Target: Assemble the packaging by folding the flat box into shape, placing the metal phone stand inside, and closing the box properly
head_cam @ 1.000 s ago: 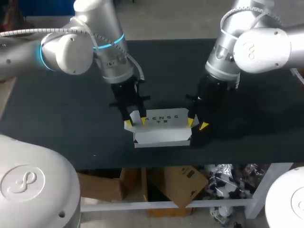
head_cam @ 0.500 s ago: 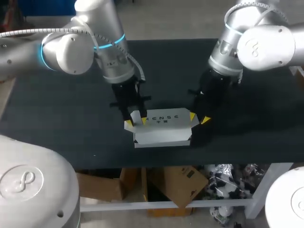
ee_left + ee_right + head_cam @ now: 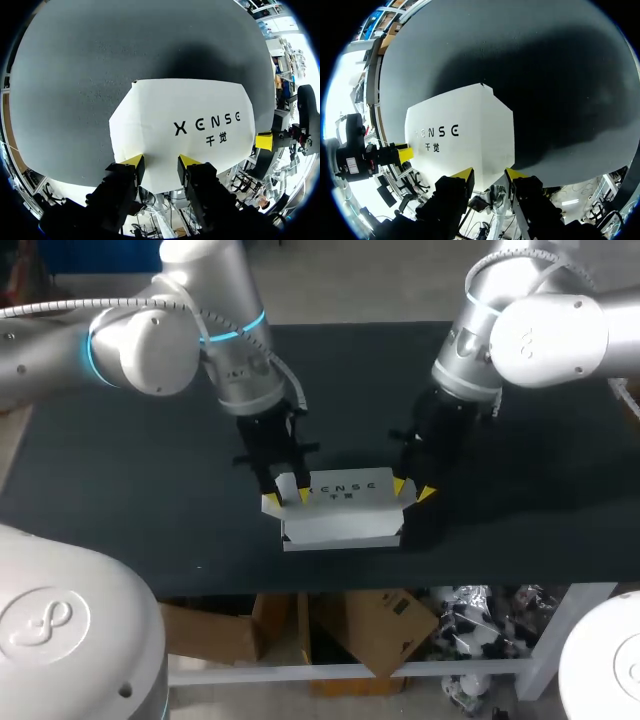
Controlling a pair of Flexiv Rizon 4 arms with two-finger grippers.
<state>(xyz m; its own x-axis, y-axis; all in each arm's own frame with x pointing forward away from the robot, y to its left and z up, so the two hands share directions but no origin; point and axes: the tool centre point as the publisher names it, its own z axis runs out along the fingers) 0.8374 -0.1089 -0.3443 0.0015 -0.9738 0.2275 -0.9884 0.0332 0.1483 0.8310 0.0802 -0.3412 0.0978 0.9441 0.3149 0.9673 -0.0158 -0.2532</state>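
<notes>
box (image 3: 345, 525) ends: left pincer (image 3: 285, 498), right pincer (image 3: 414, 490) flank | table (image 3: 150, 500) beyond: seemingly open

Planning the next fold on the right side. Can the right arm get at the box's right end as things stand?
Probably yes. The right gripper sits at the right end of the box with nothing between them, and the left gripper is at the opposite end, out of its way.
</notes>
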